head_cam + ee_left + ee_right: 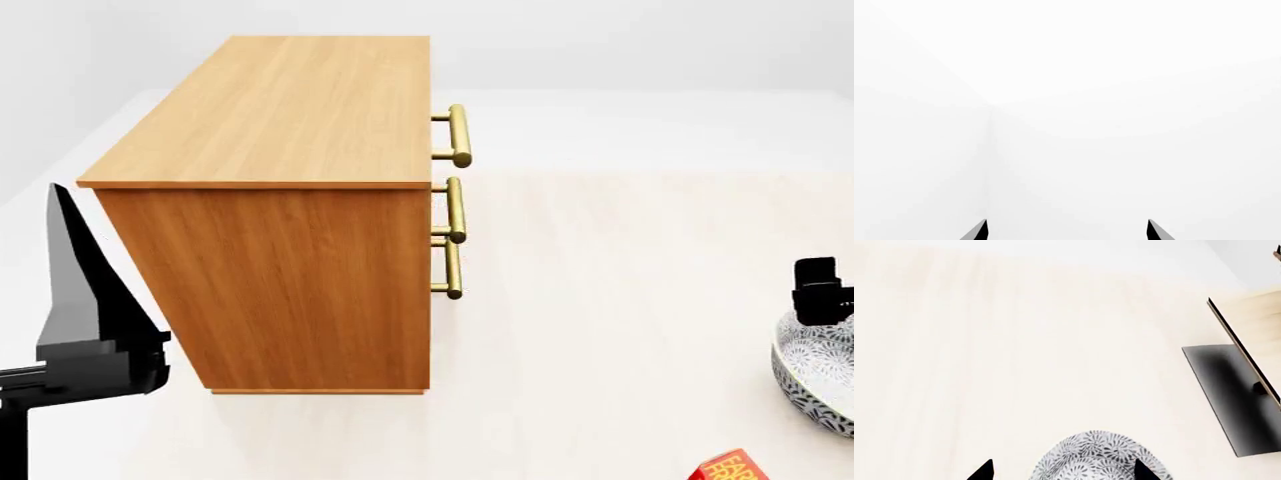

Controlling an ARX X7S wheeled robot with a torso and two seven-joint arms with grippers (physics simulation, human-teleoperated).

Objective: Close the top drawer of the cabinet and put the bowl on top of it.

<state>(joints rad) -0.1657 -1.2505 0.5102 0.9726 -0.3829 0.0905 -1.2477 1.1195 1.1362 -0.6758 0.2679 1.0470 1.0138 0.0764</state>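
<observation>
Bowl Between Right Jaws, Drawers Flush

Drawers on the cabinet [287,215] all sat flush in the head view, the top drawer [433,135] included, its brass handle [458,136] projecting toward 3 o'clock from the front. The cabinet's flat top was bare wood. It stood on the pale worktop [601,300], at about 10 o'clock in the view.

The bowl [817,378] rested on the worktop at 4 o'clock, well apart from the cabinet and partly cut off by the frame edge. The right gripper [817,290] was at the bowl's far rim. In the right wrist view its jaws stood apart with the patterned bowl [1094,457] between the tips; whether they touched it could not be told.

The left gripper [1067,231] was beside the cabinet at 8 o'clock, its jaws spread wide and holding nothing, facing blank white.

A red box corner [731,467] showed at 5 o'clock.
</observation>
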